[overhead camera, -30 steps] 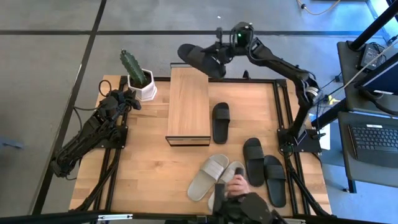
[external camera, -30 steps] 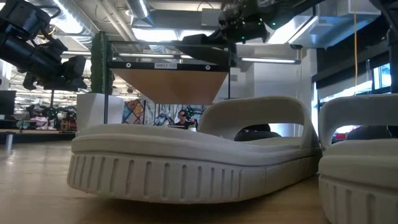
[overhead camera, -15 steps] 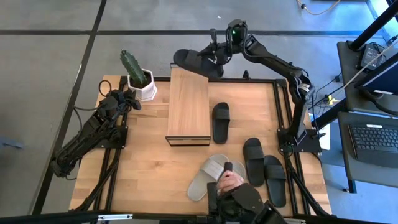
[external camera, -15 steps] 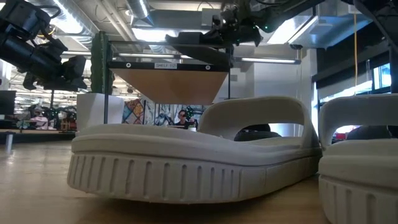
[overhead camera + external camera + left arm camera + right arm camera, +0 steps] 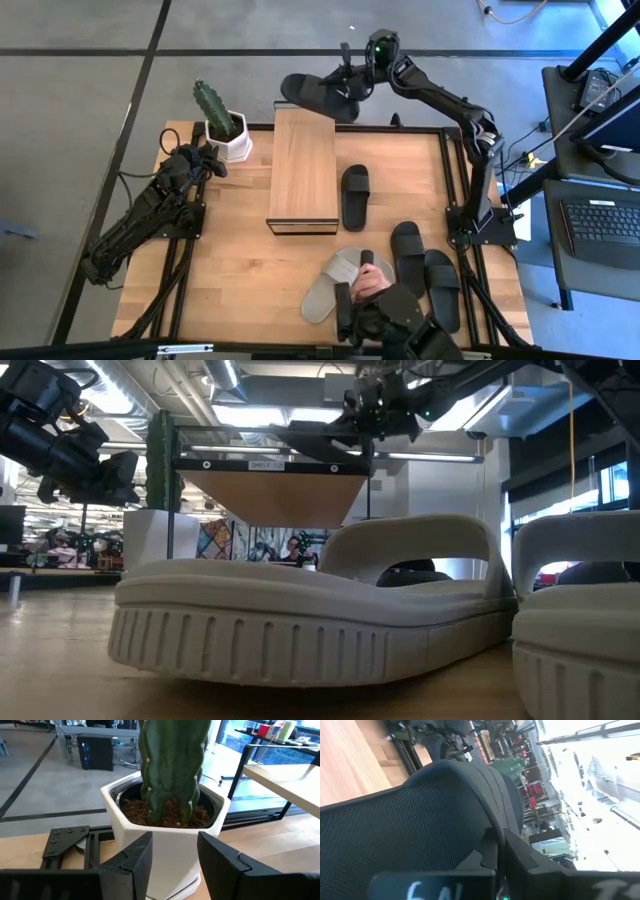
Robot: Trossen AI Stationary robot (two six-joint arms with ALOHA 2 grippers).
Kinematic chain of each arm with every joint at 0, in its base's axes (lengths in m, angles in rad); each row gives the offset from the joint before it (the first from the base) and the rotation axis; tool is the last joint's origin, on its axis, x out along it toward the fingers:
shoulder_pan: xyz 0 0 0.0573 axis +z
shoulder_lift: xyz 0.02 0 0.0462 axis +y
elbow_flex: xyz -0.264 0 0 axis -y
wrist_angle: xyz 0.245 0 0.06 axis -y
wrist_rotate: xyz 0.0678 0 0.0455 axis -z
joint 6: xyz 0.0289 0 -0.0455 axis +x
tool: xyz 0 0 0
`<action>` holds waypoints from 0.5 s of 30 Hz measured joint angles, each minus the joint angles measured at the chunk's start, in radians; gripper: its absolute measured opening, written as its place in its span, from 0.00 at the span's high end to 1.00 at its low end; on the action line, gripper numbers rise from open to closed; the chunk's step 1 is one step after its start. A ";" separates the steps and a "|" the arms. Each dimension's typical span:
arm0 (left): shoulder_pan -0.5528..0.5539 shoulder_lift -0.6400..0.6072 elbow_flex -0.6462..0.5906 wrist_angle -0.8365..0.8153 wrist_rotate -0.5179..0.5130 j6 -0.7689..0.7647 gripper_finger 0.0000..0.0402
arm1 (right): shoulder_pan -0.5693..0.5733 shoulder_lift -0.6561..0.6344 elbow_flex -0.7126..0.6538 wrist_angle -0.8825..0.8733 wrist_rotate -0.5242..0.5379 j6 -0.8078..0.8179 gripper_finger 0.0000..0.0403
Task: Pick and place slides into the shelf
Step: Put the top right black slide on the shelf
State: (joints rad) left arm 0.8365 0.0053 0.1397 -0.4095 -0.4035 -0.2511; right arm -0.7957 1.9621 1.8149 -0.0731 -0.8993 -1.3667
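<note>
Right gripper (image 5: 345, 80) jaws clamped on black slide (image 5: 318, 95), held aloft beyond far end of shelf (image 5: 302, 168). Left gripper (image 5: 172, 862) jaws parted, idle beside cactus pot (image 5: 165, 827). Slide likely light, flexible foam; strap edge best hold.

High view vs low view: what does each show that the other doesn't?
Only the high view: three black slides on the table, and a person's hand on the beige pair.

Only the low view: the underside of the shelf and the room behind it.

Both: the left gripper parked by the cactus pot, the right gripper shut on a black slide, held above the far end of the shelf, and a beige slide at the near edge.
</note>
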 joint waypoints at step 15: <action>0.000 0.000 0.000 0.000 0.000 -0.001 0.63 | 0.011 0.134 0.000 0.131 -0.065 0.010 0.97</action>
State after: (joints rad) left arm 0.8368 0.0054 0.1394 -0.4099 -0.4034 -0.2520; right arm -0.7847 2.0956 1.8145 0.0576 -0.9640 -1.3572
